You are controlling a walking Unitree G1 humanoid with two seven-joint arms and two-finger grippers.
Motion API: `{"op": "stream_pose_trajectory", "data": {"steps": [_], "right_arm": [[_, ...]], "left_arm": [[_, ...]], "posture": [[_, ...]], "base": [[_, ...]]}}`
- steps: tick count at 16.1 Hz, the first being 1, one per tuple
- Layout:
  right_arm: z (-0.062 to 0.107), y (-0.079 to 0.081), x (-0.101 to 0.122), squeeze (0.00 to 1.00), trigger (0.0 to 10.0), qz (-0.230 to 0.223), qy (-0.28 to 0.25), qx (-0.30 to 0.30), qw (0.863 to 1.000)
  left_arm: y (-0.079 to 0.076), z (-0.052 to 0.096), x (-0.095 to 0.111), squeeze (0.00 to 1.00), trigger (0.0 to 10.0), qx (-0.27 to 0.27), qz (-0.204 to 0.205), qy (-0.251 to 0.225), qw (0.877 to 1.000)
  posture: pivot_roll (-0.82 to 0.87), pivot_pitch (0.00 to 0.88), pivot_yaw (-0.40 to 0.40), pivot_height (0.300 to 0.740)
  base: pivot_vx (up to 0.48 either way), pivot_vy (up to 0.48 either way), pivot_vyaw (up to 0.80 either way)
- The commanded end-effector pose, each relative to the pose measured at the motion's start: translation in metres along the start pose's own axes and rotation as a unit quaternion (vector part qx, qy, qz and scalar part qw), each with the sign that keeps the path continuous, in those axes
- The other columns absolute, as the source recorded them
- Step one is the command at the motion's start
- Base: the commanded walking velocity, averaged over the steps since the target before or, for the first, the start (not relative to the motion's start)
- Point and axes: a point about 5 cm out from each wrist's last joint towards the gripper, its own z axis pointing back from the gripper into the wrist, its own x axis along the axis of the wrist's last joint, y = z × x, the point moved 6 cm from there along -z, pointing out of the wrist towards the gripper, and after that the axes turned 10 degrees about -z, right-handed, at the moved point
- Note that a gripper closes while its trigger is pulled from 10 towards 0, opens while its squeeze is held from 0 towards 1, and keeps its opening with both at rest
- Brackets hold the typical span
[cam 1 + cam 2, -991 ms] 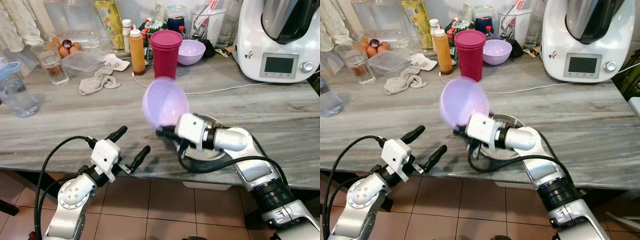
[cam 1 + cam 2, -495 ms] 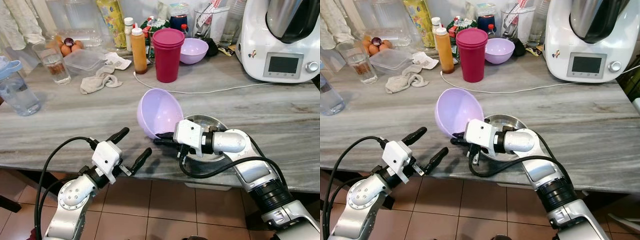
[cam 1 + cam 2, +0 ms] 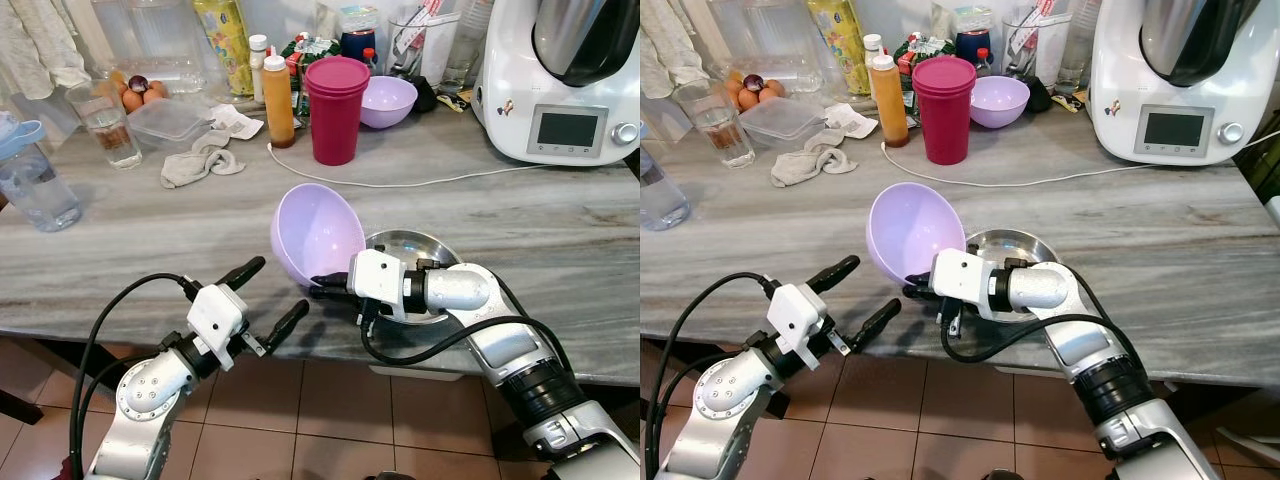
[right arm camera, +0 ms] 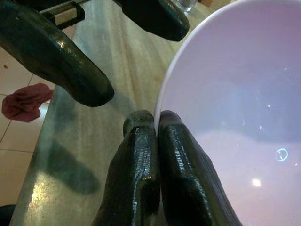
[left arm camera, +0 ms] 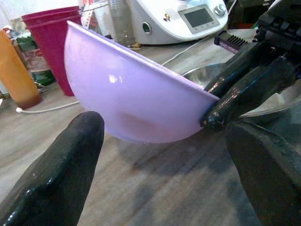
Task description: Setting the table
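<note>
Head stereo looks down at counter (image 3: 150, 230); wrist cams close, both share lilac bowl (image 5: 131, 99).

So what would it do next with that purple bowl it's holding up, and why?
Probably tip it level and lower it onto the bare counter. The right gripper pinches the lilac bowl by its rim, tilted steeply above the counter beside the steel bowl, while the open left gripper waits at the counter's edge.

Lilac bowl (image 5: 136, 101) tilted above grey counter (image 5: 155, 197), rim pinched by right gripper (image 5: 209, 120); left gripper's fingers (image 5: 56, 174) spread wide; red cup (image 5: 47, 42), white appliance (image 5: 178, 19) behind
</note>
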Motion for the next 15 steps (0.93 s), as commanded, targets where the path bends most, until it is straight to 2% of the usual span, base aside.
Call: {"op": "stream_pose_trajectory", "data": {"steps": [1,2,3,9,11,13,15], "right_arm": [[0.002,0.003,-0.006,0.60,10.0,-0.002,0.012,0.012,1.000],[0.003,0.002,-0.008,0.67,10.0,0.000,0.017,0.012,1.000],[0.004,0.002,-0.008,1.00,10.0,0.002,0.018,0.013,1.000],[0.004,-0.006,-0.004,1.00,10.0,0.024,0.014,-0.009,1.000],[0.005,-0.015,0.005,1.00,10.0,0.041,-0.001,-0.032,0.999],[0.010,-0.034,0.025,1.00,10.0,0.061,-0.034,-0.086,0.994],[0.014,-0.041,0.038,1.00,10.0,0.063,-0.059,-0.115,0.990]], "left_arm": [[-0.004,0.003,-0.003,0.00,10.0,-0.014,-0.002,0.006,1.000],[-0.007,0.003,-0.006,0.00,10.0,-0.019,0.001,0.008,1.000],[-0.008,0.002,-0.006,0.00,10.0,-0.020,0.002,0.009,1.000],[-0.010,-0.001,-0.006,0.00,10.0,-0.021,0.004,0.006,1.000],[-0.009,-0.001,-0.005,0.00,10.0,-0.019,0.004,0.006,1.000],[-0.008,-0.002,-0.005,0.00,10.0,-0.015,0.005,0.006,1.000],[-0.006,-0.002,-0.006,0.00,10.0,-0.013,0.005,0.006,1.000]], "posture": [[-0.21,0.111,0.052,0.740],[-0.21,0.111,0.052,0.740],[-0.21,0.111,0.052,0.740],[-0.21,0.108,0.060,0.740],[-0.21,0.107,0.057,0.740],[-0.21,0.106,0.058,0.740],[-0.21,0.103,0.059,0.740]], "base": [[0.000,0.000,0.00],[0.000,0.000,0.00],[0.000,0.000,0.00],[0.000,0.000,0.00],[0.000,0.000,0.00],[0.000,0.000,0.00],[0.000,0.000,0.00]]}}
